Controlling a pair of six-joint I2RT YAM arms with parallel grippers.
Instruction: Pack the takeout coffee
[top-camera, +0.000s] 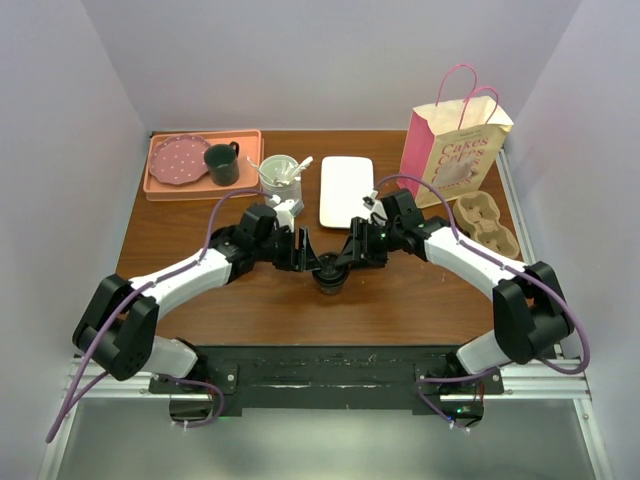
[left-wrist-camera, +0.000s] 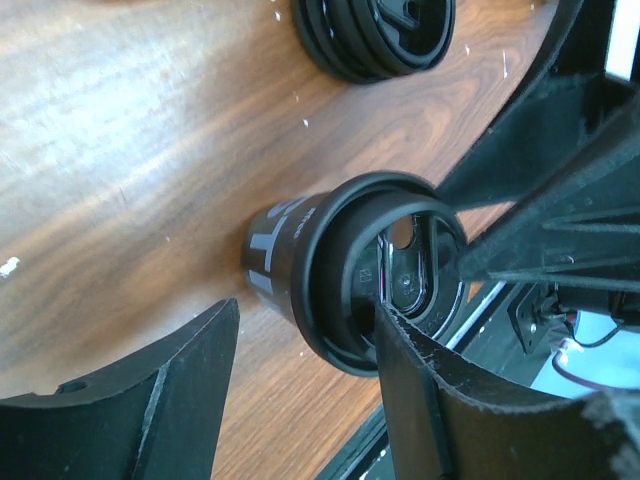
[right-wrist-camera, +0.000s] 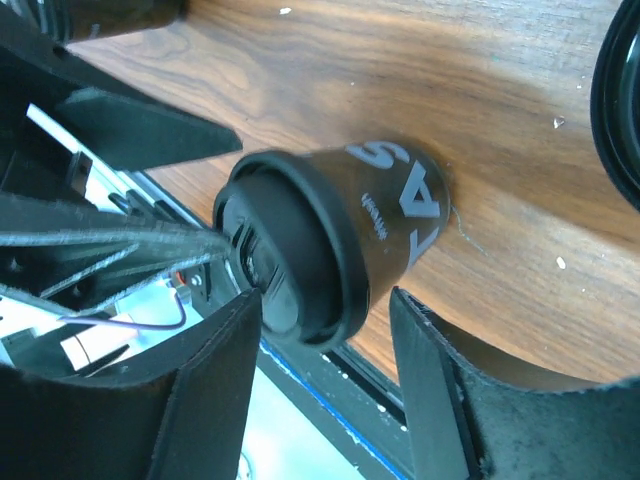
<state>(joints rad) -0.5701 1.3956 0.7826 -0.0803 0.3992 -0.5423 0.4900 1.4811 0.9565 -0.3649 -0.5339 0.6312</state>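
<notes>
A black takeout cup (top-camera: 330, 280) with a black lid stands on the wooden table between my two grippers. In the left wrist view the cup (left-wrist-camera: 290, 250) lies just ahead of my open left gripper (left-wrist-camera: 300, 400); one finger (left-wrist-camera: 450, 400) rests against the lid's rim (left-wrist-camera: 340, 340), the other (left-wrist-camera: 130, 400) is clear of it. In the right wrist view the lidded cup (right-wrist-camera: 330, 230) sits between the spread fingers of my open right gripper (right-wrist-camera: 325, 390), which straddle the lid without clamping it. From above, the left gripper (top-camera: 303, 255) and right gripper (top-camera: 352, 255) flank the cup.
A pink paper bag (top-camera: 452, 145) stands at the back right, with a cardboard cup carrier (top-camera: 487, 222) in front of it. A white rectangular plate (top-camera: 346, 190), a white cup of stirrers (top-camera: 279, 172) and a pink tray (top-camera: 160, 188) with a green mug (top-camera: 221, 163) are behind. Spare black lids (left-wrist-camera: 375, 35) lie nearby.
</notes>
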